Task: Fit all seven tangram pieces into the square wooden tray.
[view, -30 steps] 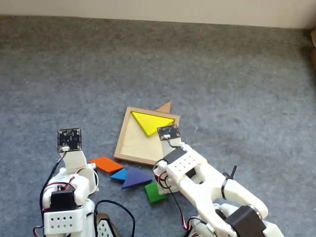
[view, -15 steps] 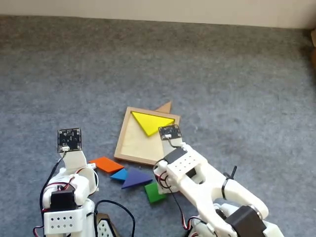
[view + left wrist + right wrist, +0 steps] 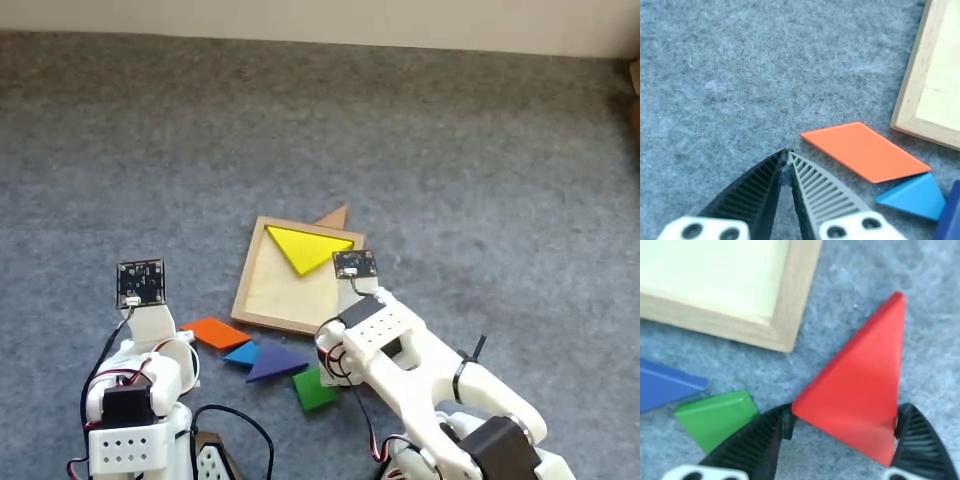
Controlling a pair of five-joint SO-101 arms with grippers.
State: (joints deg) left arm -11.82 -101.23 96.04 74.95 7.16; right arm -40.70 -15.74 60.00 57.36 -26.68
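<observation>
Holds red triangle [image 3: 862, 385] pinched in right pincer [image 3: 844, 417] at lower centre of frame, long edge running up-right, wooden tray [image 3: 799, 290] corner just beside toward upper left; left pincer [image 3: 788, 159] pressed together, empty, beside orange piece [image 3: 865, 152].

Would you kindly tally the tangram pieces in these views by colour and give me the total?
yellow piece: 1
tan piece: 1
orange piece: 1
light blue piece: 1
dark blue piece: 1
green piece: 1
red piece: 1
Total: 7
</observation>
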